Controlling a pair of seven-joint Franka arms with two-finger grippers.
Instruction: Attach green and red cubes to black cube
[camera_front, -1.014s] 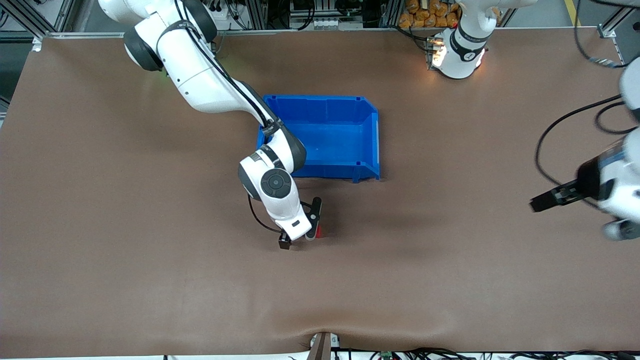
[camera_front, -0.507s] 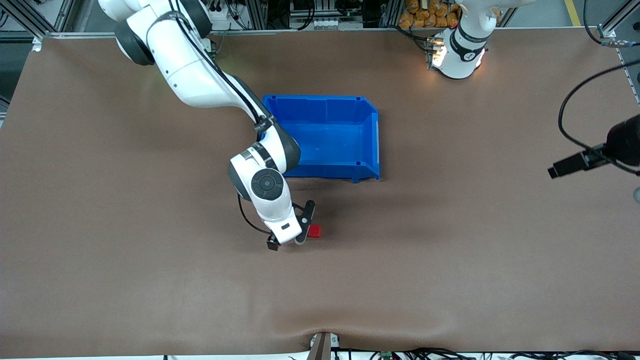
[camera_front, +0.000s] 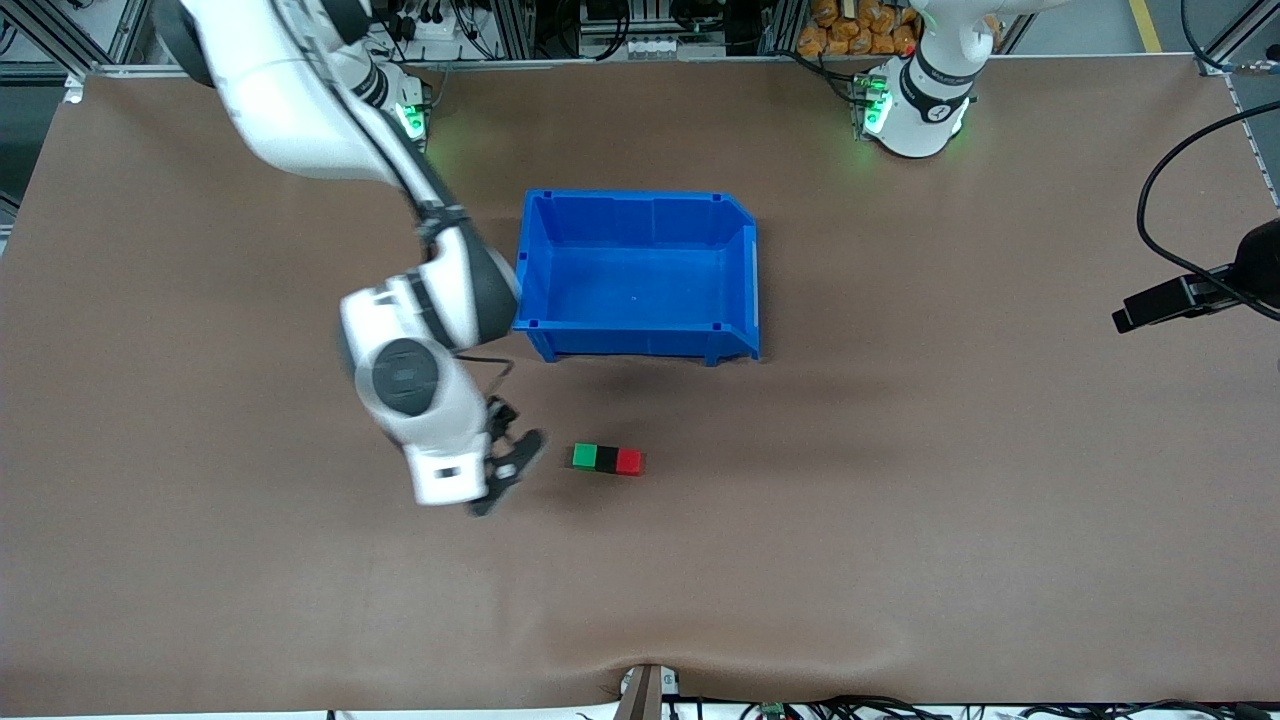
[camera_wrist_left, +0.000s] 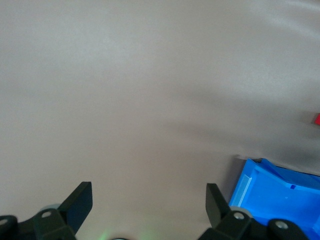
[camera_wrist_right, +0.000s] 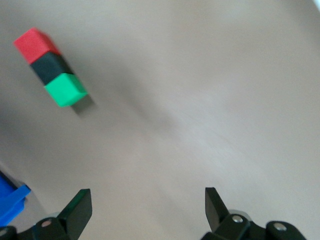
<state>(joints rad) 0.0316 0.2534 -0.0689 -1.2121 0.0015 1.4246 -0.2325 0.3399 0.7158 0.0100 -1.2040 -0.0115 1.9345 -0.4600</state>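
The green cube (camera_front: 585, 457), the black cube (camera_front: 607, 458) and the red cube (camera_front: 629, 460) lie touching in one row on the brown table, black in the middle, nearer to the front camera than the blue bin. In the right wrist view the row shows as red cube (camera_wrist_right: 34, 44), black cube (camera_wrist_right: 50, 67), green cube (camera_wrist_right: 65, 89). My right gripper (camera_front: 500, 480) (camera_wrist_right: 145, 205) is open and empty, beside the row's green end, apart from it. My left gripper (camera_front: 1125, 318) (camera_wrist_left: 149, 200) is open and empty, up over the left arm's end of the table.
An empty blue bin (camera_front: 745, 270) stands mid-table, farther from the front camera than the cubes; its corner shows in the left wrist view (camera_wrist_left: 260, 185) and in the right wrist view (camera_wrist_right: 10, 202). The table top is smooth at the near edge (camera_front: 640, 665).
My right gripper has drawn away from the cubes toward the right arm's end, uncovering the green and black cubes beside the red one. My left arm has drifted slightly.
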